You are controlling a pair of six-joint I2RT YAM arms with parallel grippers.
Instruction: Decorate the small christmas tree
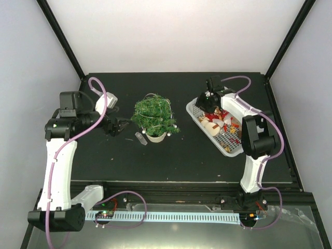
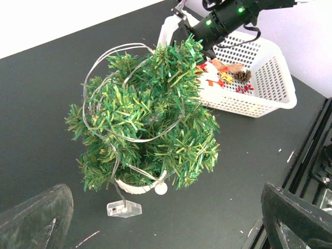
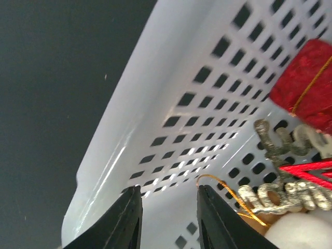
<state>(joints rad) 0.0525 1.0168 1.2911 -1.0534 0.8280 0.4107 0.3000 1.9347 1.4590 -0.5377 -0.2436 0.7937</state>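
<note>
Your right gripper (image 3: 168, 218), at the basket's far left corner, stands narrowly parted, empty — shutting here misses the gold loop (image 3: 224, 185) alongside; left gripper (image 2: 166, 223) gapes wide, empty.

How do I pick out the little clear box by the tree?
On the black table, find the small christmas tree at the centre. At the foot of its whitish pot, toward the left arm, lies a clear box joined to the tree's wire: the only transparent thing there.
</note>
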